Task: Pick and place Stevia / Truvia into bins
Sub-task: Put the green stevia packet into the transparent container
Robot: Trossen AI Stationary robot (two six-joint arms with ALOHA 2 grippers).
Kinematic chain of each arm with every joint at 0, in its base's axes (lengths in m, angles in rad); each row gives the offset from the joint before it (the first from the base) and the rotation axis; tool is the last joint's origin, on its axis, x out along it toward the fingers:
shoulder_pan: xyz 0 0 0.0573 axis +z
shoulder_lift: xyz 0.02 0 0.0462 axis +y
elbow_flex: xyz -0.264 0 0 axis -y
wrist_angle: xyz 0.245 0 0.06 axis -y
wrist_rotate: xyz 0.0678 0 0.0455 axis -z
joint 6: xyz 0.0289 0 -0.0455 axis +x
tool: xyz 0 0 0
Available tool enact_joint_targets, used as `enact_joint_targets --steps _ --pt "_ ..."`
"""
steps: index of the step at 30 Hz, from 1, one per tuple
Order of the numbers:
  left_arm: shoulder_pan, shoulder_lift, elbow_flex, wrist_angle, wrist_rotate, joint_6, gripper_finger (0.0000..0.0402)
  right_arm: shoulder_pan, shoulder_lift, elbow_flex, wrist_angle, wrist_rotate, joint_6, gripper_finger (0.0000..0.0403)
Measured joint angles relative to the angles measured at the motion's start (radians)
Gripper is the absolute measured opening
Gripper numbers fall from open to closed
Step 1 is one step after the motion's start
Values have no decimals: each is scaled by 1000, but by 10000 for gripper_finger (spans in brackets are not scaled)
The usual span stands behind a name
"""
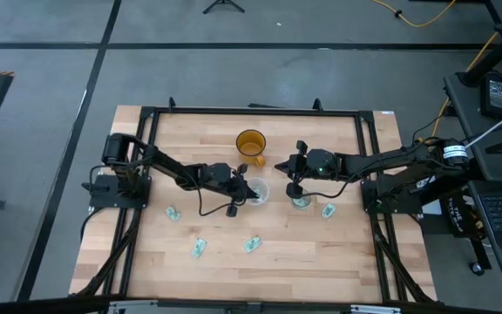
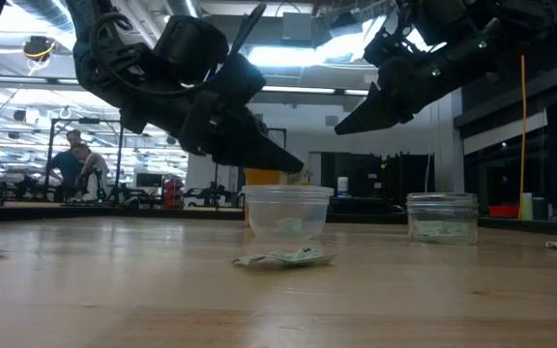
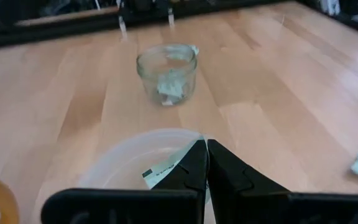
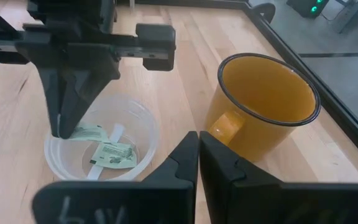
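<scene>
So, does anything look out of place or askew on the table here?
Nothing damaged or spilled. Loose packets still lie on the table, one crumpled. The left pincer holds a packet over the clear cup.

Wooden table (image 1: 338, 253) bears cups (image 1: 258, 191), mug (image 1: 251, 143), scattered packets (image 1: 199, 249).

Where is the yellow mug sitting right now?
In the high view the yellow mug stands near the table's far middle, just behind the clear plastic cup, between the left gripper and the right gripper.

No text can be read anywhere (packet print too small).
</scene>
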Motion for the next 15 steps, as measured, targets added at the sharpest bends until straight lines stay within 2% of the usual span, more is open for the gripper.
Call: enact_joint_targets --steps 7,12,15 --pt "0 0 0 -8 -11 -2 3 0 0 0 0 0 0 19" --pt "0 0 0 -38 -112 -1 3 0 0 0 0 0 0 19" --pt "0 0 0 -45 -125 0 3 0 0 0 0 0 -1 19"
